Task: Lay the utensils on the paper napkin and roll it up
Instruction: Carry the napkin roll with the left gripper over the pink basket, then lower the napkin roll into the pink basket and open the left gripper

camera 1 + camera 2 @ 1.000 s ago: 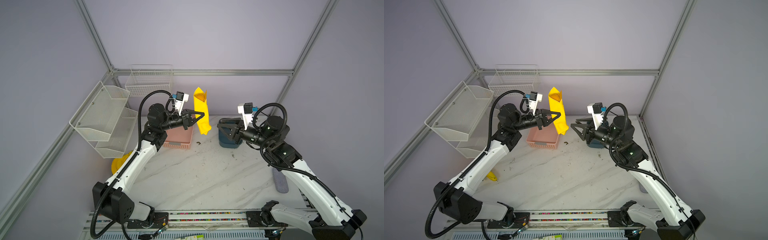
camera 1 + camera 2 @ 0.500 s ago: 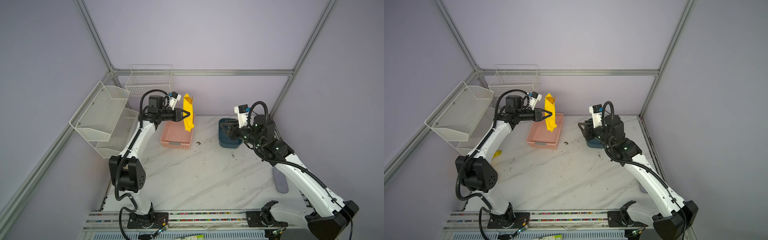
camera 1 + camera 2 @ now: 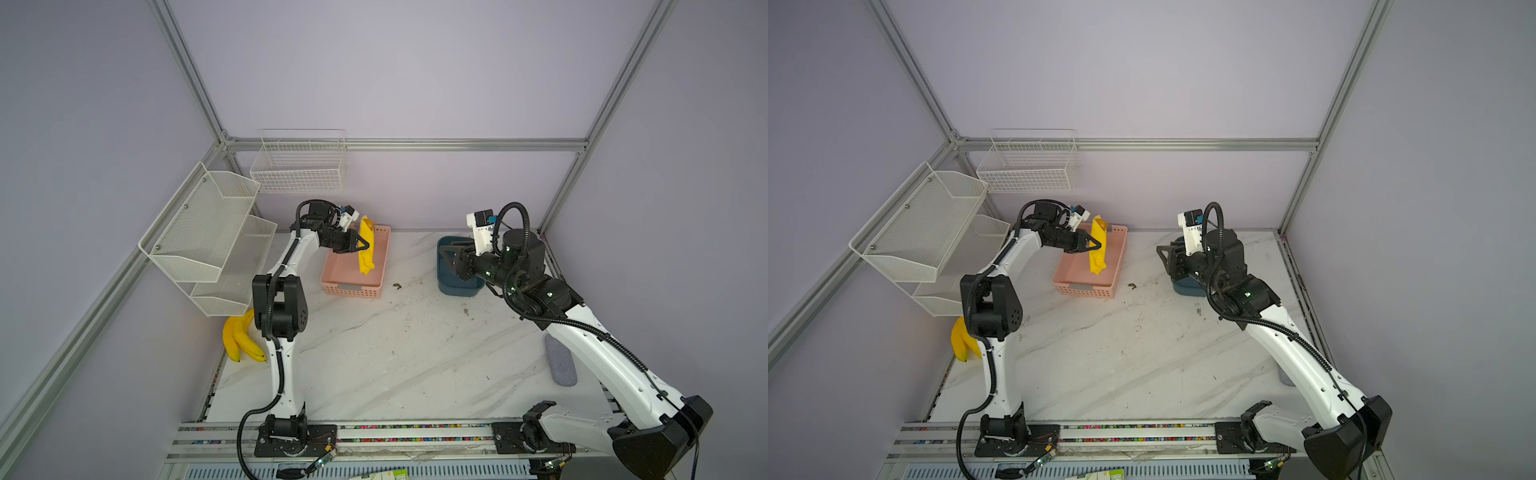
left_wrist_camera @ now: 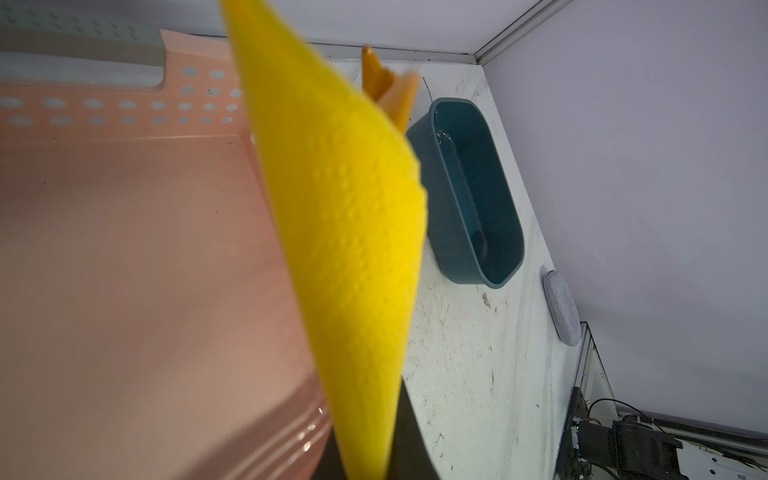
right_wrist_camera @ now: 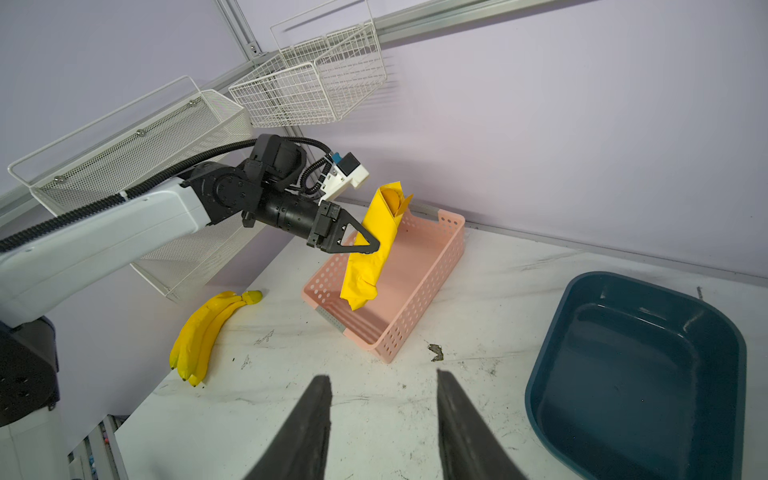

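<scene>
The paper napkin (image 3: 366, 254) (image 3: 1097, 258) (image 5: 368, 253) is a bright yellow roll, held nearly upright above the pink basket (image 3: 352, 286) (image 3: 1084, 288). Orange tips of the utensils (image 5: 392, 198) (image 4: 394, 93) poke out of its upper end; the rest of them is wrapped and hidden. My left gripper (image 3: 364, 246) (image 3: 1096, 245) (image 5: 373, 246) is shut on the roll's middle. In the left wrist view the napkin (image 4: 345, 232) fills the centre. My right gripper (image 5: 383, 375) (image 3: 446, 254) is open and empty, hovering over bare table beside the blue tub (image 5: 631, 374).
The blue tub (image 3: 459, 286) (image 3: 1187, 289) stands at the back right. Bananas (image 3: 239, 338) (image 5: 208, 328) lie at the left table edge. A grey pad (image 3: 561, 360) (image 4: 561, 307) lies on the right. Mesh shelves (image 3: 203, 232) and a wire basket (image 3: 299, 166) hang on the walls.
My left arm has drawn back, carrying the roll left and lower until it hangs over the pink basket. My right arm has shifted only slightly near the blue tub.
</scene>
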Controlling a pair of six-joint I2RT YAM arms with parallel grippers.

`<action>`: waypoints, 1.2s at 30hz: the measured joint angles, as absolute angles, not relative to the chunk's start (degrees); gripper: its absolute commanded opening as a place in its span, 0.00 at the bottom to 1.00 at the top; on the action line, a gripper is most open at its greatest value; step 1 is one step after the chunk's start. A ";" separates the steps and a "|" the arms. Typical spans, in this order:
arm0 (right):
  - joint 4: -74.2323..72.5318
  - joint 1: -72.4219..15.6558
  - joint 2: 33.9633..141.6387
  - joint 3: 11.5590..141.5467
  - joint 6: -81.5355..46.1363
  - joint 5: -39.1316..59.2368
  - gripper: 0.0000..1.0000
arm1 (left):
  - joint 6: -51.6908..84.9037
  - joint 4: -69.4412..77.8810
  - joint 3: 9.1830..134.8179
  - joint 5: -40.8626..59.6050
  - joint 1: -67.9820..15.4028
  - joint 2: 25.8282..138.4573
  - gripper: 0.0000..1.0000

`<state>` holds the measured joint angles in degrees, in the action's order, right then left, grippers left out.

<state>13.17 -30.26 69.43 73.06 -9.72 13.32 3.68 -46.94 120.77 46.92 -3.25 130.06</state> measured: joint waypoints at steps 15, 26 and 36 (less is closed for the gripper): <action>13.17 -30.15 69.82 73.03 -11.33 14.68 0.44 | 3.90 -48.99 131.39 48.42 -3.22 146.15 0.05; 13.19 -30.15 71.96 73.17 -11.73 15.94 0.44 | 5.30 -48.69 132.14 52.88 -3.18 151.26 0.06; 13.19 -30.15 71.96 73.17 -11.73 16.10 0.45 | 5.48 -48.69 132.38 54.24 -3.07 152.33 0.11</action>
